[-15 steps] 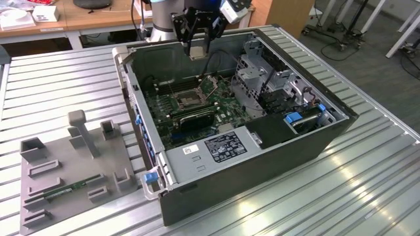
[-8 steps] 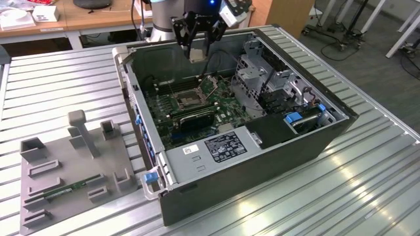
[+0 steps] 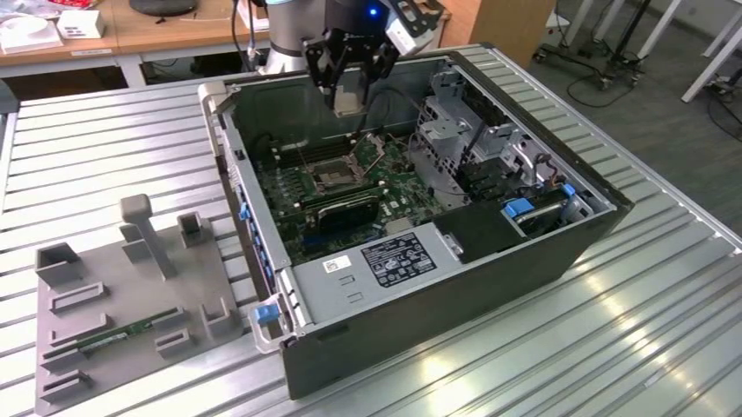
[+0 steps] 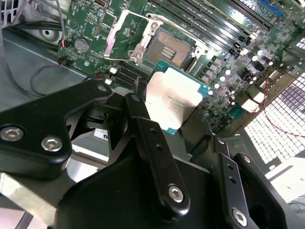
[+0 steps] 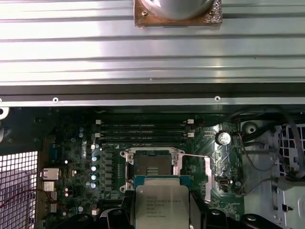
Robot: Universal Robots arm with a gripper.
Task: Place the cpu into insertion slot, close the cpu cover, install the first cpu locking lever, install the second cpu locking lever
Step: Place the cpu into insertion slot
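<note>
- While the hand (image 3: 347,87) hangs over the open computer case (image 3: 464,287) in the exterior view, it's holding the cpu (image 3: 347,106), one finger on each side, chip up in the air above the board.
- In both wrist views you can see the cpu (image 4: 174,100) (image 5: 162,205) pinched at its edges between the black fingers (image 4: 143,129), silvery face towards the cameras.
- The insertion slot (image 4: 169,47) (image 5: 151,167) is bare, dark centre with a metal rim, sitting on the green motherboard (image 3: 290,187). The chip isn't in it; in the first wrist view it just overlaps the slot's near edge.
- The cpu cover (image 4: 113,36) is swung open, off to one side of the slot, and you can see green board through its window.
- A row of long memory slots (image 5: 143,131) runs just beside the socket.
- The case lies on its side on a slatted metal bench (image 3: 116,148), side panel off.
- Over on the exterior view's left, right beside the case, there's a grey fixture tray (image 3: 69,347) with upright blocks, and a green memory stick (image 3: 116,334) lying in it.
</note>
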